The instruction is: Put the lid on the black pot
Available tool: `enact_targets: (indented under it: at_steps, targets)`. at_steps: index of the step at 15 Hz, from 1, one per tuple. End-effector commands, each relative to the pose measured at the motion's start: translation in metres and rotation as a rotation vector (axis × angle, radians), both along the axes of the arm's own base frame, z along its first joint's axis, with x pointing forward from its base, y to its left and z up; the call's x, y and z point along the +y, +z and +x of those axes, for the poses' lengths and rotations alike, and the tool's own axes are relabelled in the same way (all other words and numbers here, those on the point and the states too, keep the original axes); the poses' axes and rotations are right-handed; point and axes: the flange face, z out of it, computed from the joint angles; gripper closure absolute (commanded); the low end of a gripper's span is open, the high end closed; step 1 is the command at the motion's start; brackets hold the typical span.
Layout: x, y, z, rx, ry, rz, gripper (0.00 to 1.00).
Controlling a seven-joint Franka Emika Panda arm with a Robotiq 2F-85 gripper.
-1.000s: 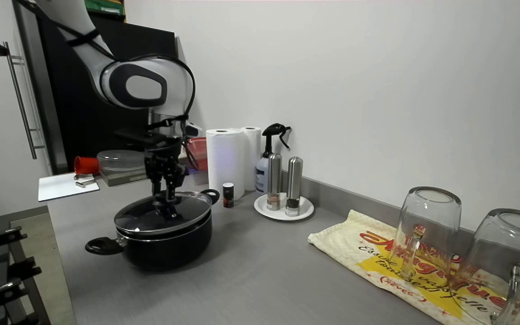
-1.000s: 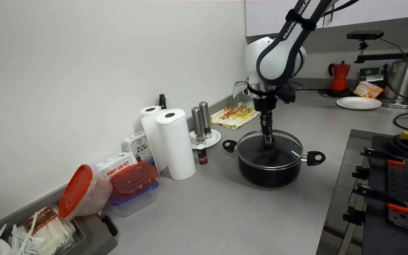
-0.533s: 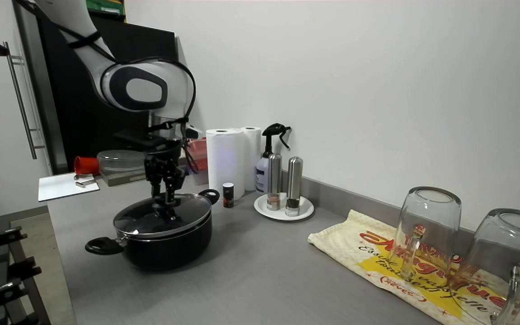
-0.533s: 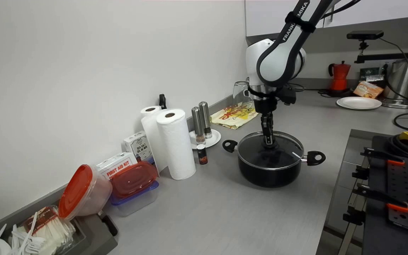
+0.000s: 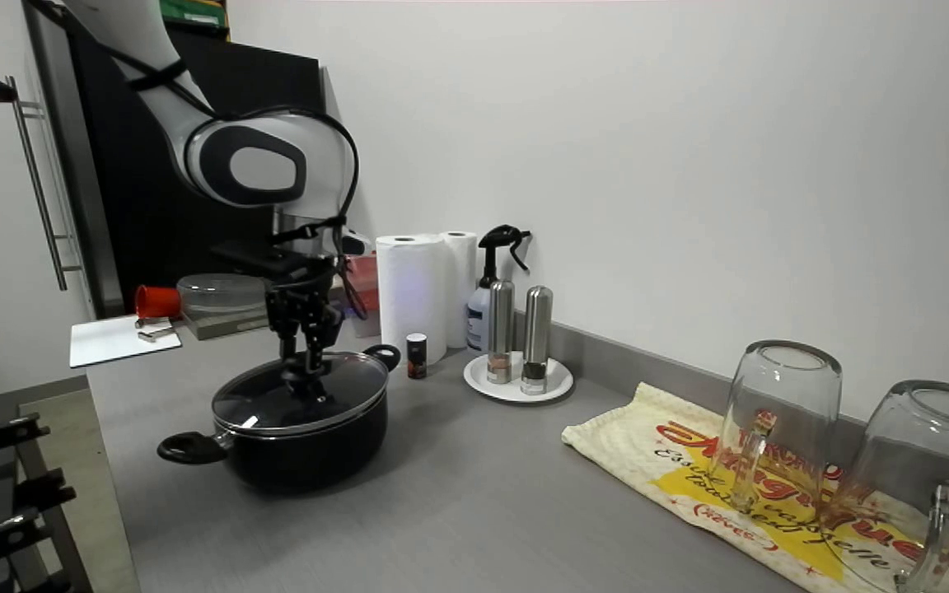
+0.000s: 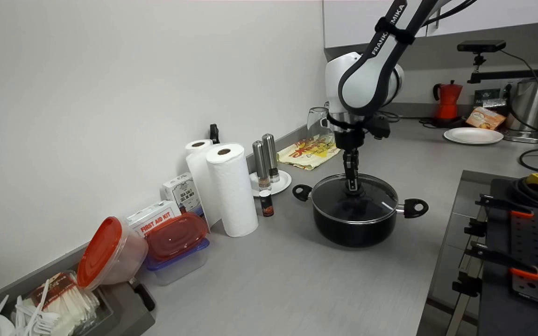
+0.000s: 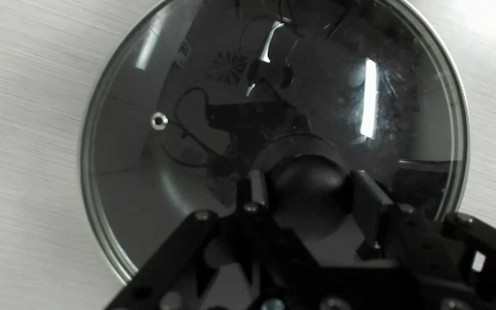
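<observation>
Gripping the lid by its black knob, with both jaws pressed against the knob's sides in the wrist view. Holding it over the mouth of the pot, rim over rim in both exterior views; cannot tell whether fully seated. Can spot a metal-ringed vent in the glass. Reaching down from above with the white arm. Can see the pot upright on the grey surface, with a black handle at either side. Near one handle, can see a small dark container, then a plate bearing two upright steel mills. Beyond the container, can see two paper rolls and a spray bottle by the wall. Farther along the surface, can see a cloth under two upturned glass mugs. In an exterior view, can make out a red-lidded tub near a first aid box; well apart from these, also a red coffee maker.
</observation>
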Motion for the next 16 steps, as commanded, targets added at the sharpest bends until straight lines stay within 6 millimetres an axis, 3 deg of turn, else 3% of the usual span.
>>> enact_targets:
  at_steps: [1, 2, 3, 4, 6, 16]
  targets:
    - [0.0049, -0.0049, 0.0038, -0.024, 0.026, 0.031, 0.75]
    - [0.0057, -0.0076, 0.0031, -0.019, 0.038, 0.034, 0.75]
    - [0.0012, -0.0015, 0.0012, -0.007, 0.016, 0.013, 0.39]
    - [0.0009, -0.0019, 0.001, -0.006, 0.018, 0.013, 0.48]
    - [0.0008, -0.0025, 0.0007, -0.005, 0.018, 0.013, 0.39]
    - [0.0008, -0.0025, 0.0007, -0.005, 0.018, 0.013, 0.39]
